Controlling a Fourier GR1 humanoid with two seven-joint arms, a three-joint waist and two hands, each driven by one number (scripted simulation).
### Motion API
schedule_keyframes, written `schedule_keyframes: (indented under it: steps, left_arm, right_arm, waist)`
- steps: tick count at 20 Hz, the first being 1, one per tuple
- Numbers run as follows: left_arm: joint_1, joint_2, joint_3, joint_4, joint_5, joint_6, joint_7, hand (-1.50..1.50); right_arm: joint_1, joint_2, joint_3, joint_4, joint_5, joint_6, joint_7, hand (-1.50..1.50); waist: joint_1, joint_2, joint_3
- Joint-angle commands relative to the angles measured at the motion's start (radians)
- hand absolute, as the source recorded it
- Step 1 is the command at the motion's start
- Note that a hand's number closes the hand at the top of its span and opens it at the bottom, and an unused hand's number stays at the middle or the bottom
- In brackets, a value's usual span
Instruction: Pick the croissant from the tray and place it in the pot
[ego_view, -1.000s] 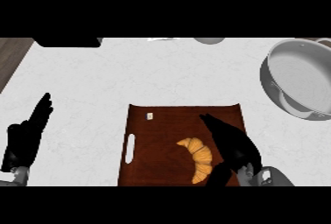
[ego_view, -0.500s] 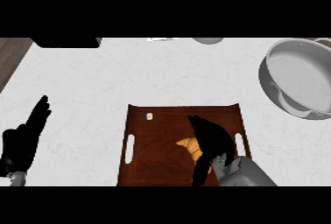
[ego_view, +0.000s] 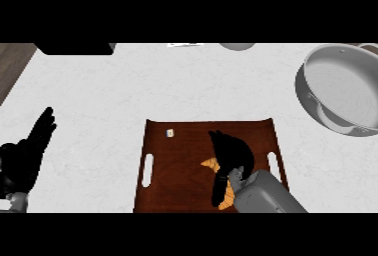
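The golden croissant (ego_view: 210, 163) lies on the dark brown tray (ego_view: 173, 185) in the lower middle of the counter. My right hand (ego_view: 235, 152) is right on top of it, fingers stretched toward the tray's far edge and thumb down along the croissant's left side. It hides most of the pastry; only two orange patches show. I cannot see the fingers wrapped round it. The grey pot (ego_view: 341, 87) stands at the far right, away from the tray. My left hand (ego_view: 26, 156) rests open at the left edge, fingers up.
A small white scrap (ego_view: 169, 133) lies on the tray's far left corner. A black object (ego_view: 74, 48) and a grey round thing (ego_view: 236, 46) sit at the counter's back edge. A wooden strip (ego_view: 13, 62) runs along the far left.
My right hand has slid left from the tray's right side onto the croissant, covering it. The croissant, the tray and my left hand have stayed in place.
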Motion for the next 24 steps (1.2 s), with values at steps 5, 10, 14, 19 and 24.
schedule_keyframes:
  steps: [5, 10, 14, 19, 24]
  left_arm:
    - [-0.013, -0.055, 0.022, 0.016, -0.052, -0.020, -0.001, 0.00]
    - [0.051, -0.047, 0.073, -0.048, -0.063, -0.072, 0.001, 0.00]
    - [0.051, -0.084, 0.080, -0.045, -0.093, -0.087, 0.006, 0.00]
    - [0.031, -0.104, 0.102, -0.069, -0.119, -0.095, 0.054, 0.00]
    - [0.019, -0.169, 0.076, -0.062, -0.178, -0.065, 0.049, 0.00]
  right_arm:
    - [0.025, -0.011, -0.036, 0.071, 0.064, 0.054, 0.000, -1.50]
    - [0.068, 0.010, -0.060, 0.056, 0.107, 0.048, -0.032, -1.50]
    - [0.065, 0.071, -0.037, 0.168, 0.154, -0.035, -0.060, -1.50]
    - [0.039, 0.071, -0.035, 0.181, 0.206, 0.033, -0.173, 1.50]
    - [0.039, 0.072, -0.049, 0.204, 0.231, 0.018, -0.210, 1.50]
  waist:
    - [-0.003, 0.000, 0.000]
    - [-0.001, -0.001, 0.000]
    - [0.001, 0.000, 0.000]
    - [0.000, 0.000, 0.000]
    - [0.000, 0.000, 0.001]
